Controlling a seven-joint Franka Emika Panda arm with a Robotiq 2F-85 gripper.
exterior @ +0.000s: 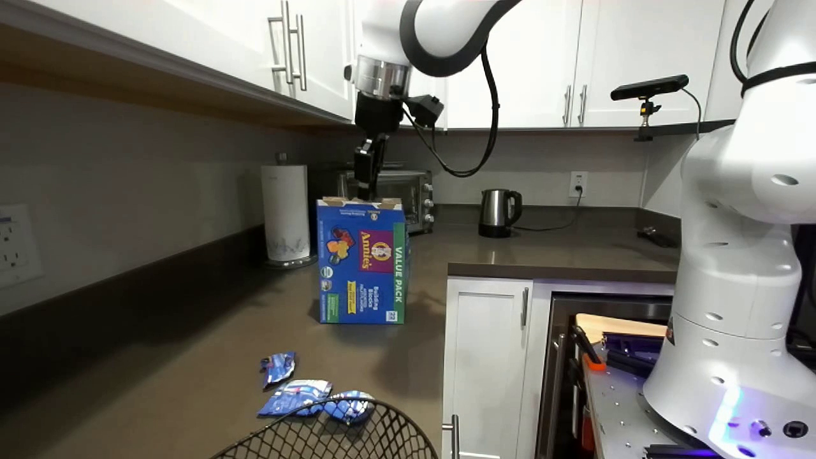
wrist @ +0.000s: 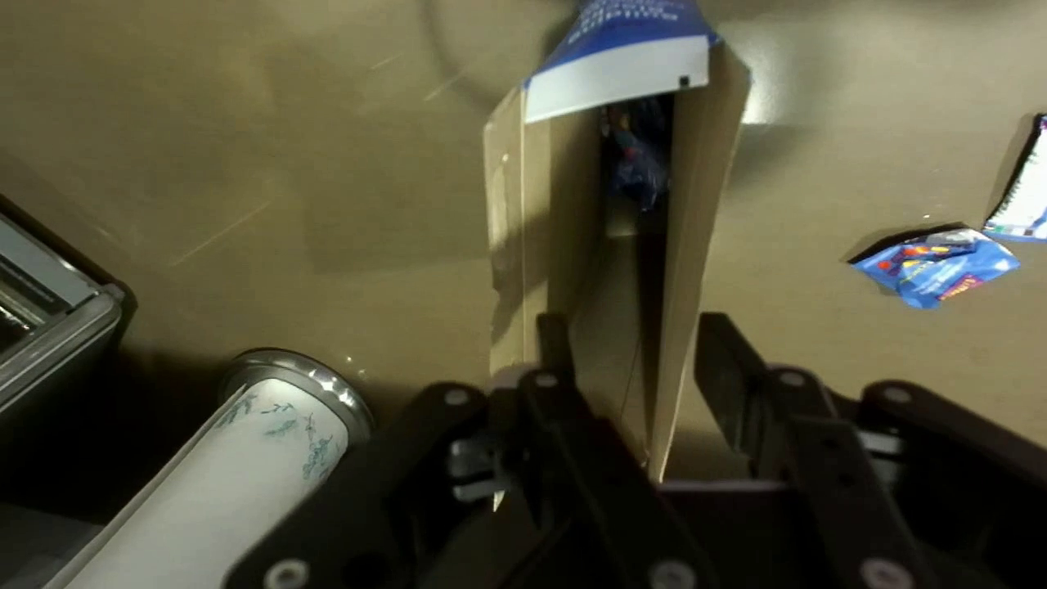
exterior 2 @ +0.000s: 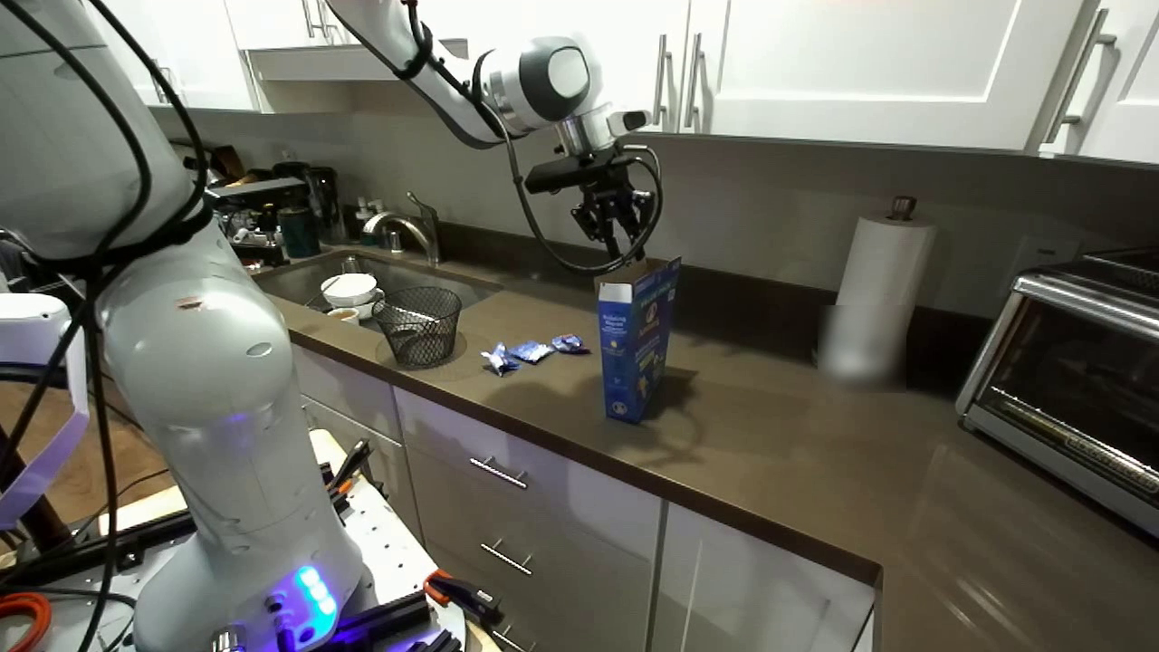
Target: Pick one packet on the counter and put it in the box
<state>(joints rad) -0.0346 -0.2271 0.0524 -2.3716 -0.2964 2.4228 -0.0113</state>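
Note:
The blue box (exterior: 363, 268) stands upright on the counter (exterior: 255, 319) with its top open. It also shows in an exterior view (exterior 2: 636, 340) and from above in the wrist view (wrist: 617, 79). Several blue packets lie close together on the counter: one (exterior: 278, 368), a second (exterior: 294, 399) and a third (exterior: 349, 405). Two show in the wrist view, one whole packet (wrist: 936, 263) and one cut by the edge. A dark blue packet (wrist: 640, 170) lies inside the box. My gripper (wrist: 634, 335) is open and empty, pointing down at the box's open top, its fingers spanning one side panel.
A black wire basket (exterior 2: 418, 326) stands near the packets, beside the sink (exterior 2: 299, 285). A paper-towel roll (exterior: 286, 210) and a toaster oven (exterior 2: 1077, 380) stand behind the box. A kettle (exterior: 496, 213) is farther along the counter. White upper cabinets (exterior 2: 860, 63) hang close to the arm.

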